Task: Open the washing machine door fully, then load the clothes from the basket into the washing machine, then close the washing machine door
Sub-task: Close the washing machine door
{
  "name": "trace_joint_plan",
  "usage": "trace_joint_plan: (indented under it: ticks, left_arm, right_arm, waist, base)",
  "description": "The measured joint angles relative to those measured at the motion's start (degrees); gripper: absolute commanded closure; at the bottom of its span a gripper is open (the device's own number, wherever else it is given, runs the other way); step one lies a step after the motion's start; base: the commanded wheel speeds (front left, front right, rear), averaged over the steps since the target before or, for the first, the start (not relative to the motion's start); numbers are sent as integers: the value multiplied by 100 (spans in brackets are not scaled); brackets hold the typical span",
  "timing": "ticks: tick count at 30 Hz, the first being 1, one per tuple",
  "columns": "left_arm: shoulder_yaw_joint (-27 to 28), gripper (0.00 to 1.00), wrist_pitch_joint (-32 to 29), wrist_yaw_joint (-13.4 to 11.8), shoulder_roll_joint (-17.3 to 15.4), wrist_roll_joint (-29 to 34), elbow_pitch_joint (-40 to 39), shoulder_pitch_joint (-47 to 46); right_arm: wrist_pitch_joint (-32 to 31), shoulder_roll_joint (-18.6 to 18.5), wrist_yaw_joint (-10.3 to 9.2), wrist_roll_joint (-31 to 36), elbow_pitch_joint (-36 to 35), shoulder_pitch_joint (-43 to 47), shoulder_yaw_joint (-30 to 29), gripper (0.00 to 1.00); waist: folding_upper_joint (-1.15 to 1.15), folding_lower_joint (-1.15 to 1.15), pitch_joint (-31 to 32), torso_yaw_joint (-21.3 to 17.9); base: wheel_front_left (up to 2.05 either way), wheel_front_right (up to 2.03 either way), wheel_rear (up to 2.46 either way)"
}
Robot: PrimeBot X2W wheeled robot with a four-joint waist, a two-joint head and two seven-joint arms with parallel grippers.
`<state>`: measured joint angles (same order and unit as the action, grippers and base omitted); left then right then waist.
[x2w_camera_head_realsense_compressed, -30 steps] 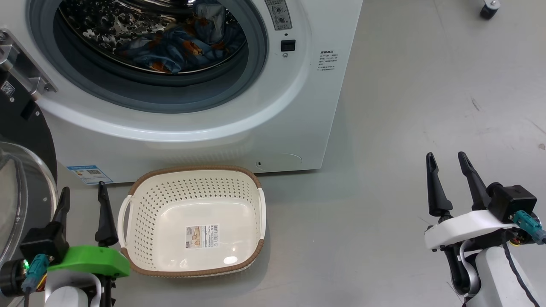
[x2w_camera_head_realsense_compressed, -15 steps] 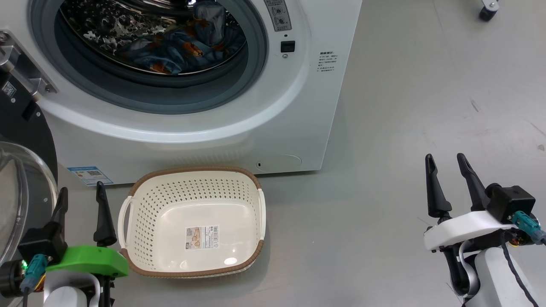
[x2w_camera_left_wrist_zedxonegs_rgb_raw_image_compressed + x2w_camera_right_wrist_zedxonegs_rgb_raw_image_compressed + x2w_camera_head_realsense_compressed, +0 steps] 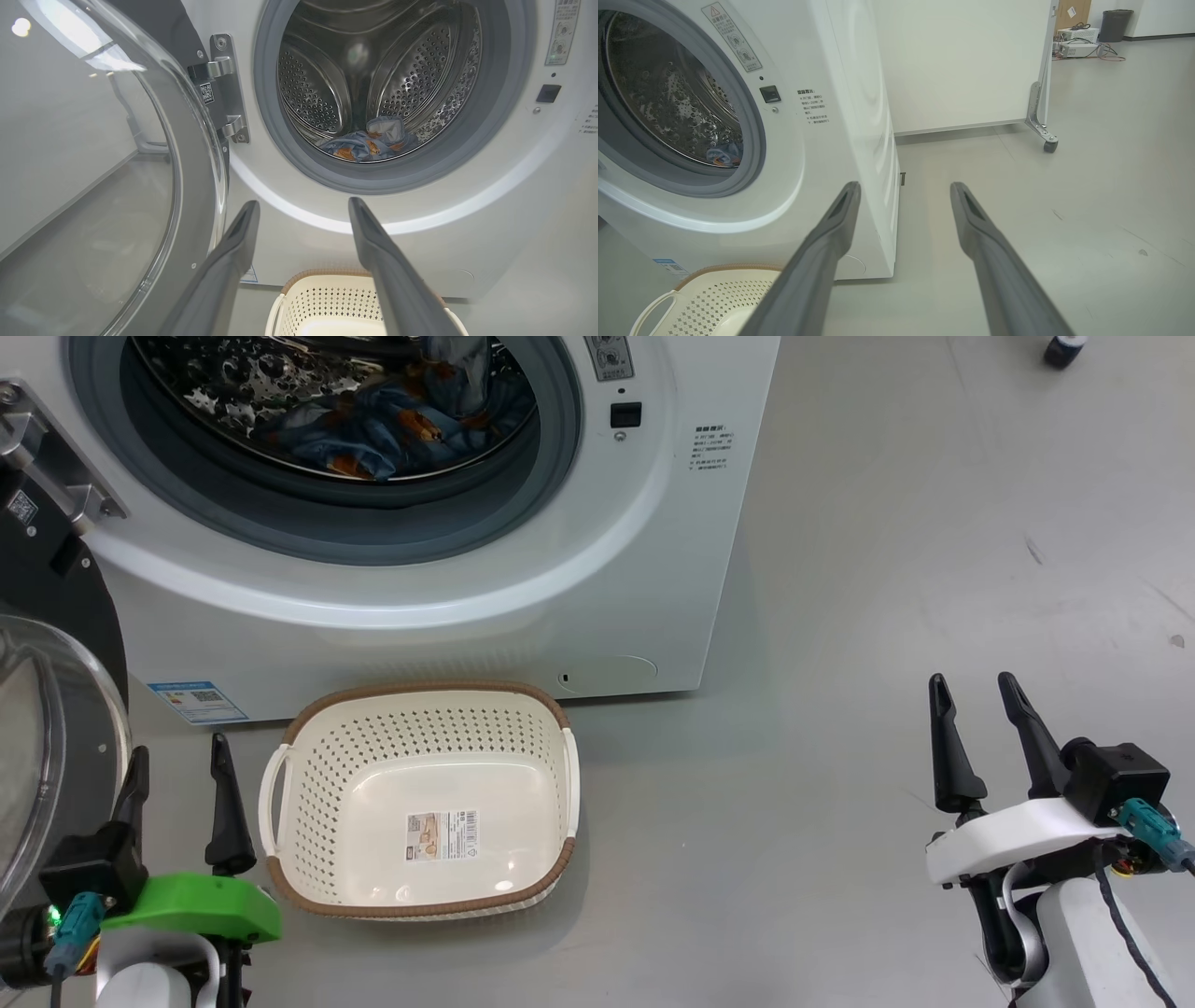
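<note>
Basket empty, clothes in the washing machine, our left pincer & right pincer both open w/ nothing held; washing machine door stands open just left of left pincer, so left arm's nearer.

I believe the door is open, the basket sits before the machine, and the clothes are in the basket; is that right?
Not quite: the clothes lie in the drum, as the left wrist view shows; the basket holds just its label.

Head camera: I am looking steeply down at the washing machine. Wrist cameras: both are facing it from low and close, sharing its drum.
</note>
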<state>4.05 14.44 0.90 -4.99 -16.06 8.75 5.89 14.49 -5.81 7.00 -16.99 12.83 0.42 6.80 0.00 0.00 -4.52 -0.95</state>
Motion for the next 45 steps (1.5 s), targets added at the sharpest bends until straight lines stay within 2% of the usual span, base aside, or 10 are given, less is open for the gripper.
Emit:
trace_joint_plan:
  ticks: [23,45]
  left_arm:
    - [29,0,0,-4,33,0,-27,-20]
    - [-27,0,0,119,63,46,-73,-38]
  right_arm:
    - [0,0,0,0,10,-23,-77,0]
    - [0,-2,0,9,26,-65,-94,0]
  waist:
    - [0,0,-51,56]
    - [0,0,2,167]
  base:
    - [-94,94,0]
    - [-18,18,0]
